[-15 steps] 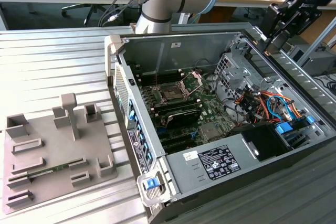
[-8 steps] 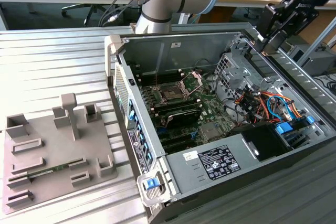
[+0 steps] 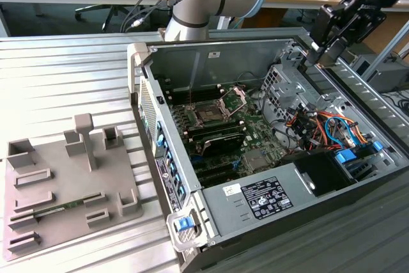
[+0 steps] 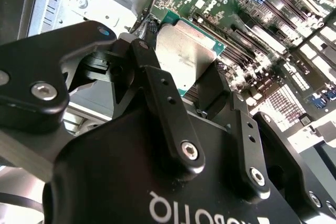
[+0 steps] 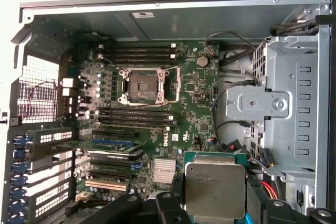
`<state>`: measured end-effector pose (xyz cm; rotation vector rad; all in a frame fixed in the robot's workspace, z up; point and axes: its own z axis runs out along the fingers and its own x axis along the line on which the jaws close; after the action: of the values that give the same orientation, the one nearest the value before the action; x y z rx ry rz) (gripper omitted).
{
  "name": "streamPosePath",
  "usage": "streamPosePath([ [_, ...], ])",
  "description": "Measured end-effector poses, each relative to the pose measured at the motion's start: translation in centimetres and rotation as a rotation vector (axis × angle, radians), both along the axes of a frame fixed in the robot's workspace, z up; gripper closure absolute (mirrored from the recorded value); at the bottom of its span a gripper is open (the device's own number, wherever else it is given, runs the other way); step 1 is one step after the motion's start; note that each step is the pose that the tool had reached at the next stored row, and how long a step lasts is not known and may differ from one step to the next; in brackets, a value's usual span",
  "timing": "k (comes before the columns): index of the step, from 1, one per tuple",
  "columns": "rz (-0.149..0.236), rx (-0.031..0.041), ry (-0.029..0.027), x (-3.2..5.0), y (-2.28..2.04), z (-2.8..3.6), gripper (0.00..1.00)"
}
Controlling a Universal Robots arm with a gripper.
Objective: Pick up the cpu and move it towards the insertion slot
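I've got the cpu (image 5: 215,190) clamped in the pincer (image 4: 181,77), high above the case, well short of the slot (image 5: 143,86).

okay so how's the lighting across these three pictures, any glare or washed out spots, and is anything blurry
In the first wrist view, the top edge above the computer case is washed out white, and the cpu reads clearly. In the second wrist view, the end effector is close and soft, and the board's corner blows out. In the exterior view, light is even, with glare on the metal table at left.
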<state>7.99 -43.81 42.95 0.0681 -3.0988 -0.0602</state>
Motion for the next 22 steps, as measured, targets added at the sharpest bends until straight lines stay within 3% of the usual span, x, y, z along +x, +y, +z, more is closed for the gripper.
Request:
streamPosePath([
  [22, 0.000, -0.0001, 0.0000, -1.20, 0.00, -0.29, 0.45],
])
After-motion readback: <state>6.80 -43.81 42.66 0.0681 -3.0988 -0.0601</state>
